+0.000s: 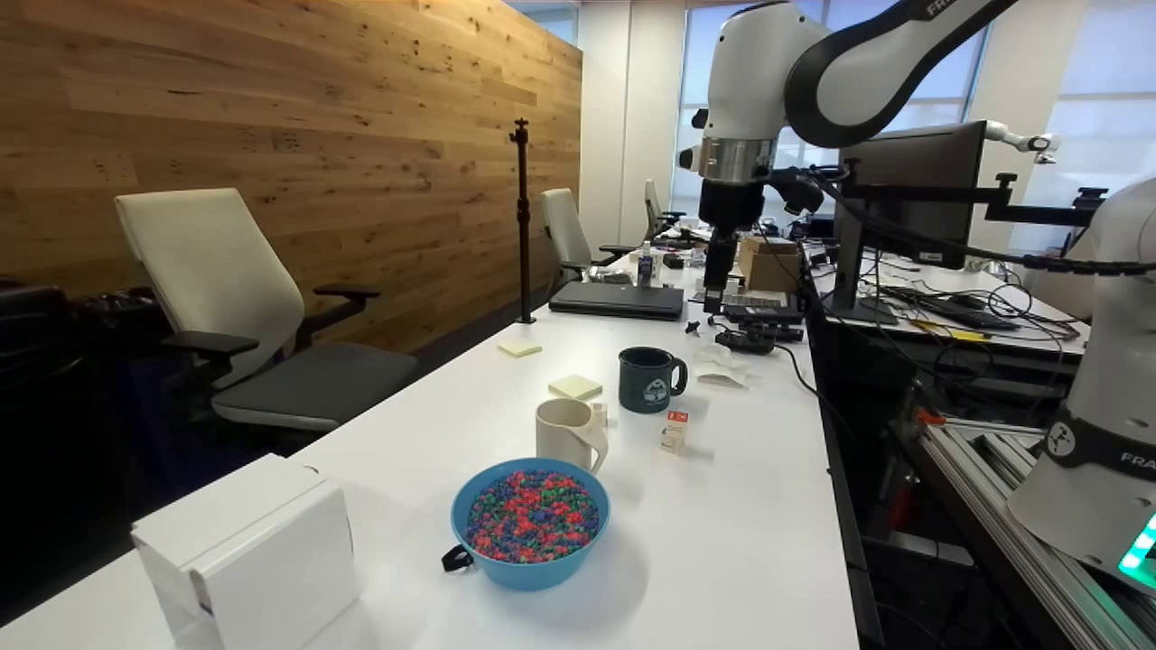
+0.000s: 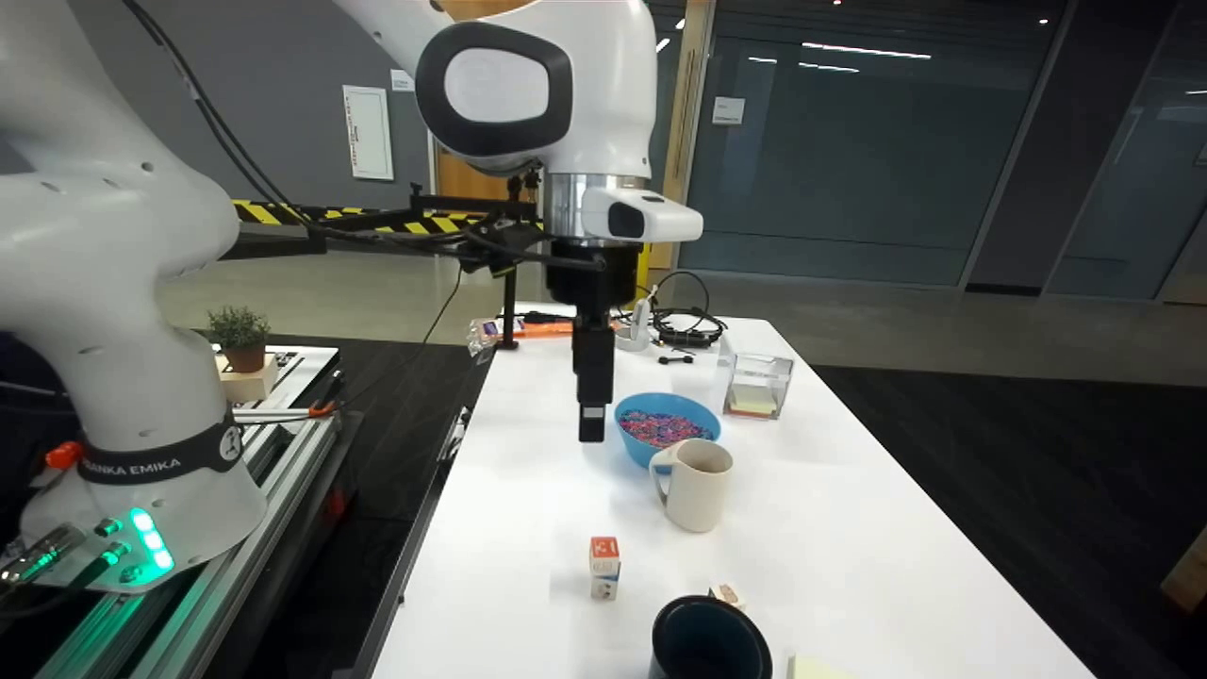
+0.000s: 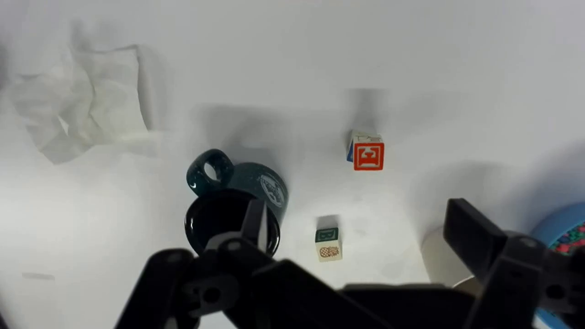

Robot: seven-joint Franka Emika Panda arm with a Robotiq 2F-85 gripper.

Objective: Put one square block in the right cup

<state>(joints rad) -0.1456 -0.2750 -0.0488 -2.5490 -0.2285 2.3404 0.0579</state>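
The dark mug point(image 1: 643, 390) with a side handle stands upright on the white table; it also shows in an exterior view point(image 2: 702, 651) and the wrist view point(image 3: 250, 177). A red-topped letter block point(image 3: 368, 156) appears stacked on another block with a blue side; this stack stands beside the mug in both exterior views point(image 1: 674, 431) point(image 2: 604, 568). A block with a green B face point(image 3: 328, 245) lies between the mug and the cream cup point(image 3: 441, 260), partly hidden in an exterior view point(image 2: 727, 595). My gripper point(image 3: 363, 228) is open, empty and above the table, pointing down.
The blue bowl point(image 1: 533, 574) of colourful bits stands beside the cream cup. Crumpled paper point(image 3: 109, 91) lies near the mug's handle. Sticky-note pads point(image 1: 575, 387), a white box point(image 1: 262, 560) and a dark flat device point(image 1: 617, 301) are on the table.
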